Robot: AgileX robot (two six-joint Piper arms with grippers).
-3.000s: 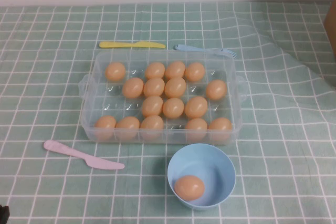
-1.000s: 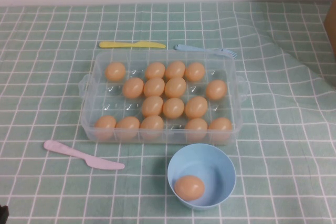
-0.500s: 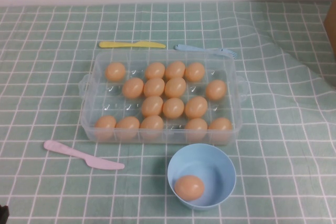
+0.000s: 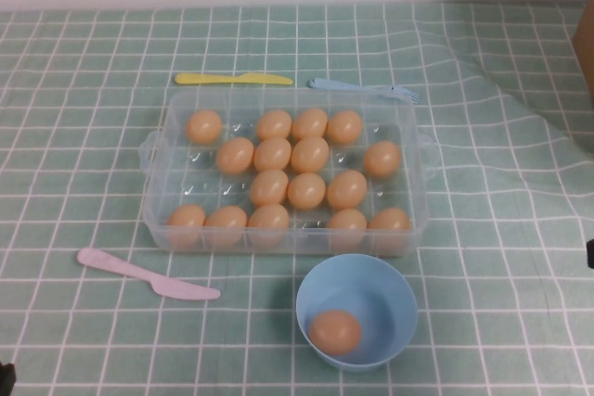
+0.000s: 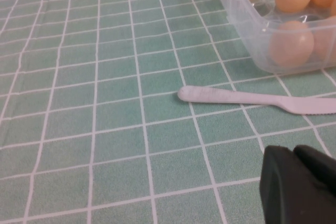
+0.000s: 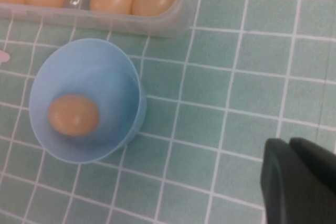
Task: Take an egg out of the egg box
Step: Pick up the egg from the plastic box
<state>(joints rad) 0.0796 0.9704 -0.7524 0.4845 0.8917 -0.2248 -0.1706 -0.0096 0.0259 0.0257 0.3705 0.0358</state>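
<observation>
Green-and-white checked cloth covers the tabletop [image 4: 83, 44], with a pale wall along the far edge.

Nearest the robot, at 6 o'clock, a round light-blue bowl [image 4: 380, 296] holds one orange-tan egg [image 4: 334, 331] lying against its near-left wall. At about 9 o'clock from the bowl, a pale pink plastic knife [image 4: 144, 274] lies flat on the cloth, just in front of the box's near-left corner and apart from it.

Beyond the bowl, at the centre of the scene, sits the egg box [image 4: 160, 187], a clear rectangular tray with small side handles. Sixteen matching eggs [image 4: 309, 155] rest in it, five along the near wall and the others in looser rows behind. The bowl stands close to the tray's near wall, toward its right half, without touching.

Farthest, at 12 o'clock behind the tray, a yellow knife [image 4: 232, 79] lies on the left and a light-blue fork [image 4: 367, 89] on the right, both just beside the far wall.

Only a dark sliver of the left end effector [image 4: 6, 377] shows at the near-left corner, over bare cloth near the pink knife; whether it is open I cannot tell. A dark sliver of the right end effector [image 4: 590, 253] shows at the right edge, at 3 o'clock from the bowl; its state I cannot tell either. Neither has hold of anything visible.
</observation>
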